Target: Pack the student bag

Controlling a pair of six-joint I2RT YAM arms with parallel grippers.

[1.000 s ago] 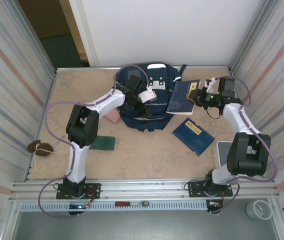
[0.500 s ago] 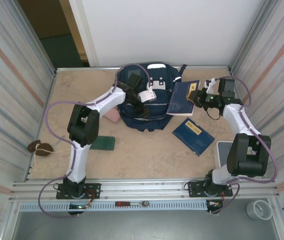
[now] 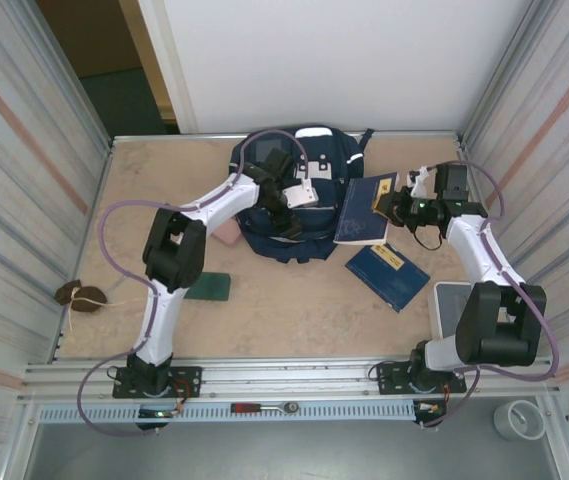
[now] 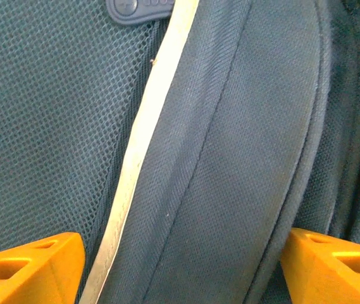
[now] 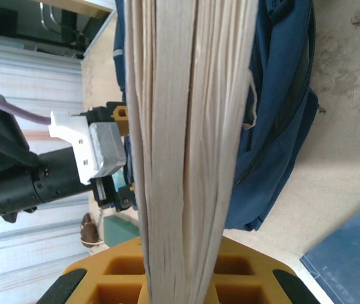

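Seen from above, the bag (image 3: 326,165) lies at upper centre. The right gripper (image 3: 389,200), clenched on a booklet (image 3: 364,210) held on edge, has carried it slightly toward the table's near side since a second ago and holds it beside the bag, probably for insertion. The left gripper (image 3: 286,218), jaws spread astride the bag's rim, has barely moved.

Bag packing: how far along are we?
Done: nothing visibly packed; the bag lies at the table's far side. In hand: right gripper is shut on a booklet beside the bag; left gripper is open astride the bag's fabric edge. Left: that booklet, the second booklet on the table, maybe the green item and pink item.
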